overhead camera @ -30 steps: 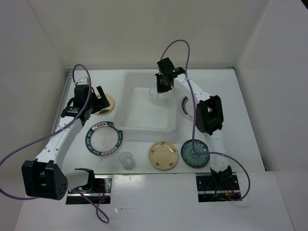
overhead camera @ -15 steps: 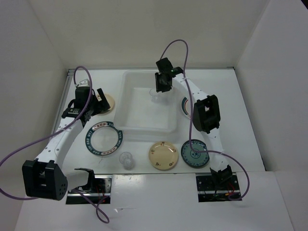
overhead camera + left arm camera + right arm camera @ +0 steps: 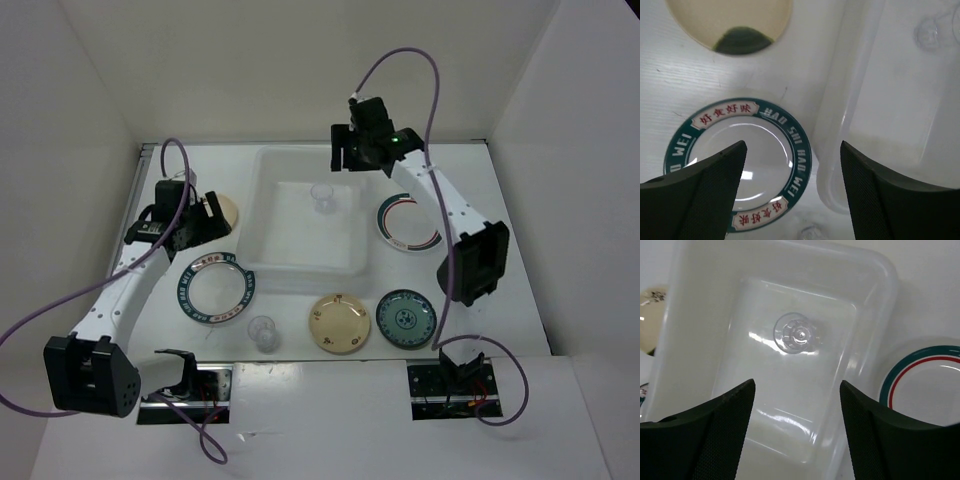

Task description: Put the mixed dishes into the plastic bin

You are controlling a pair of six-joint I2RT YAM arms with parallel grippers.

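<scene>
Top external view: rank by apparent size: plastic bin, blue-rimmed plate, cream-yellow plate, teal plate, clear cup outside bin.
plastic bin
blue-rimmed plate
cream-yellow plate and teal plate: alike, unranked
clear cup outside bin

Plastic bin (image 3: 300, 236) floor is open around one clear cup (image 3: 322, 197).

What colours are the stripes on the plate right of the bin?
Green outside, red inside, on a white plate. Best in the right wrist view.

"HAO SHI", "HAO WEI" on blue-rimmed plate (image 3: 760, 150)
</scene>
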